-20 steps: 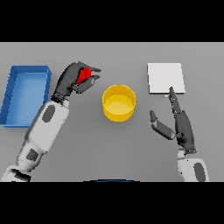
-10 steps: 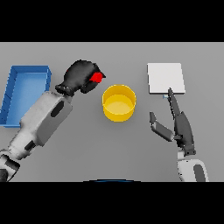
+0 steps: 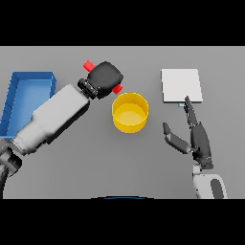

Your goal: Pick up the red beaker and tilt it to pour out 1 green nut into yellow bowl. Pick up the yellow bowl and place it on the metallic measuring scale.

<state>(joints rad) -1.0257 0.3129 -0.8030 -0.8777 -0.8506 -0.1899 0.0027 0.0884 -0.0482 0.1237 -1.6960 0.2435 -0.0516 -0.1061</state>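
Note:
My left hand (image 3: 105,79) is curled round the red beaker (image 3: 89,65), held above the table just left of the yellow bowl (image 3: 129,112). The beaker lies tilted, one red end poking out upper left of the hand and the other (image 3: 117,89) near the bowl's rim. Most of the beaker is hidden by the hand. No green nut shows in the bowl. The metallic measuring scale (image 3: 181,85) is a flat pale square at the right rear. My right hand (image 3: 196,136) rests open in front of the scale, fingers straight, to the right of the bowl.
A blue tray (image 3: 21,98) with raised walls sits at the left edge, partly behind my left forearm. Grey table (image 3: 119,162) spreads in front of the bowl.
My left hand has lifted the beaker, swung it right towards the bowl and tipped it over. The right hand has stayed in place.

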